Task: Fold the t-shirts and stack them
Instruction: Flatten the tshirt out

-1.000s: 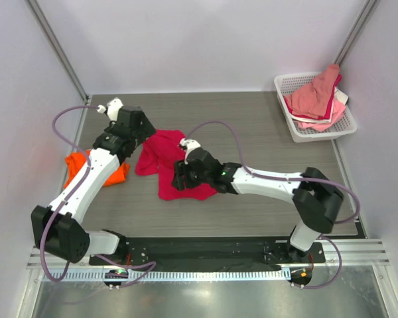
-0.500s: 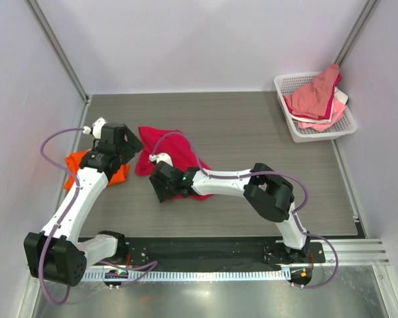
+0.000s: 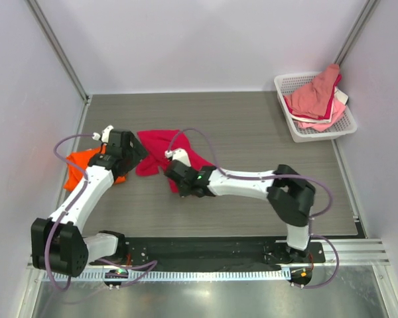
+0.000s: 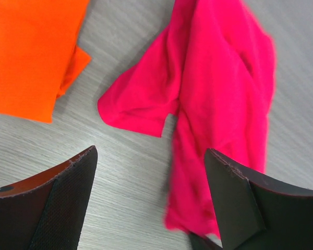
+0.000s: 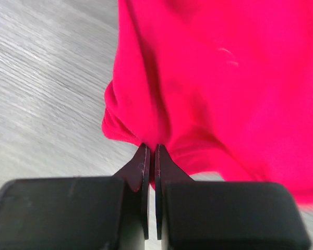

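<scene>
The crimson-red t-shirt [image 3: 160,147] lies crumpled on the table at centre left. In the left wrist view the red t-shirt [image 4: 219,88] has a short sleeve spread to the left. My right gripper [image 3: 178,185] is at its near edge. In the right wrist view that gripper [image 5: 150,152] is shut on a bunched fold of the red t-shirt [image 5: 214,78]. The orange t-shirt [image 3: 79,169] lies folded at the left, and the left wrist view has the orange t-shirt [image 4: 26,52] at upper left. My left gripper [image 3: 134,151] hovers open between the two shirts; its pads [image 4: 60,200] hold nothing.
A white lattice basket [image 3: 318,132] stands at the back right corner, piled with pink and red clothes [image 3: 315,96]. Grey walls enclose the table on the left, back and right. Purple cables loop over both arms.
My right gripper has closed on the near edge of the red t-shirt, after swinging left and back a little. The left arm has shifted slightly, staying open above the shirts.
</scene>
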You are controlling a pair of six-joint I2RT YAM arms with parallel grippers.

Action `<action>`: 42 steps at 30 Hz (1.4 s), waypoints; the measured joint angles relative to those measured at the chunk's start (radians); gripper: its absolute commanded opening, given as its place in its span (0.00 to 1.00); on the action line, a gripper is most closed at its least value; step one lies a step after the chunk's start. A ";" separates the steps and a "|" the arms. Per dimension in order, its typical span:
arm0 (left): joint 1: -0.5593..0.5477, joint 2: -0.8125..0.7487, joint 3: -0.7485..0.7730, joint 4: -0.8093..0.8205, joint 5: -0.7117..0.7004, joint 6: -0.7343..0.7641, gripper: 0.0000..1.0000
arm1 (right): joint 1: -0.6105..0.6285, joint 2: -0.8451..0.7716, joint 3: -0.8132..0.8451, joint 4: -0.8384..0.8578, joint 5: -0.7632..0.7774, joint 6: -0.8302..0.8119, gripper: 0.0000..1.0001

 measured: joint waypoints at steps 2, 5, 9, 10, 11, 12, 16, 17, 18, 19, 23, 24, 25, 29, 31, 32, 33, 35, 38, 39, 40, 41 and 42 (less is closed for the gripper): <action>-0.003 0.024 -0.021 0.016 0.010 -0.003 0.81 | -0.031 -0.119 -0.056 0.000 0.006 0.004 0.01; -0.016 0.068 -0.044 0.032 0.018 -0.007 0.79 | -0.105 -0.247 -0.117 0.014 -0.002 0.009 0.01; -0.043 0.113 -0.061 0.053 0.020 -0.006 0.75 | -0.269 -0.382 -0.219 0.058 -0.047 0.023 0.01; -0.050 0.122 -0.064 0.060 0.020 -0.007 0.73 | -0.312 -0.406 -0.247 0.066 -0.066 0.026 0.01; -0.055 0.128 -0.068 0.066 0.021 -0.006 0.70 | -0.369 -0.428 -0.278 0.079 -0.087 0.028 0.01; -0.060 0.134 -0.070 0.071 0.021 -0.006 0.63 | -0.416 -0.443 -0.302 0.089 -0.101 0.031 0.01; -0.078 0.152 -0.082 0.091 0.018 0.007 0.43 | -0.604 -0.463 -0.359 0.112 -0.147 0.047 0.01; -0.086 0.155 -0.084 0.093 0.014 0.012 0.42 | -0.649 -0.463 -0.369 0.123 -0.155 0.053 0.01; -0.097 0.158 -0.087 0.095 0.009 0.018 0.40 | -0.685 -0.463 -0.377 0.132 -0.163 0.057 0.01; -0.107 0.159 -0.088 0.096 0.006 0.021 0.40 | -0.726 -0.463 -0.386 0.142 -0.173 0.061 0.01; -0.164 0.170 -0.089 0.102 -0.018 0.045 0.40 | -0.836 -0.458 -0.413 0.186 -0.241 0.077 0.01; -0.182 0.178 -0.088 0.105 -0.029 0.051 0.40 | -0.850 -0.451 -0.413 0.192 -0.262 0.077 0.01; -0.197 0.186 -0.088 0.106 -0.036 0.058 0.40 | -0.858 -0.440 -0.413 0.205 -0.285 0.077 0.01; -0.276 0.244 -0.064 0.097 -0.079 0.077 0.42 | -0.861 -0.403 -0.413 0.227 -0.356 0.077 0.01; -0.311 0.278 -0.039 0.094 -0.095 0.089 0.43 | -0.861 -0.397 -0.416 0.239 -0.381 0.077 0.01; -0.322 0.293 -0.027 0.094 -0.099 0.091 0.43 | -0.861 -0.397 -0.419 0.246 -0.392 0.077 0.01; -0.334 0.311 -0.014 0.094 -0.101 0.093 0.44 | -0.861 -0.397 -0.423 0.257 -0.401 0.077 0.01; -0.347 0.343 0.003 0.095 -0.100 0.093 0.45 | -0.861 -0.397 -0.435 0.276 -0.415 0.077 0.01; -0.357 0.400 0.019 0.094 -0.101 0.095 0.47 | -0.861 -0.397 -0.455 0.293 -0.429 0.077 0.01; -0.361 0.415 0.021 0.094 -0.102 0.095 0.47 | -0.861 -0.398 -0.462 0.299 -0.432 0.077 0.01; -0.367 0.430 0.024 0.092 -0.109 0.095 0.47 | -0.861 -0.399 -0.467 0.301 -0.434 0.077 0.01; -0.375 0.438 0.028 0.086 -0.119 0.095 0.48 | -0.861 -0.401 -0.470 0.304 -0.436 0.077 0.01; -0.382 0.443 0.034 0.078 -0.128 0.095 0.48 | -0.861 -0.403 -0.473 0.309 -0.438 0.077 0.01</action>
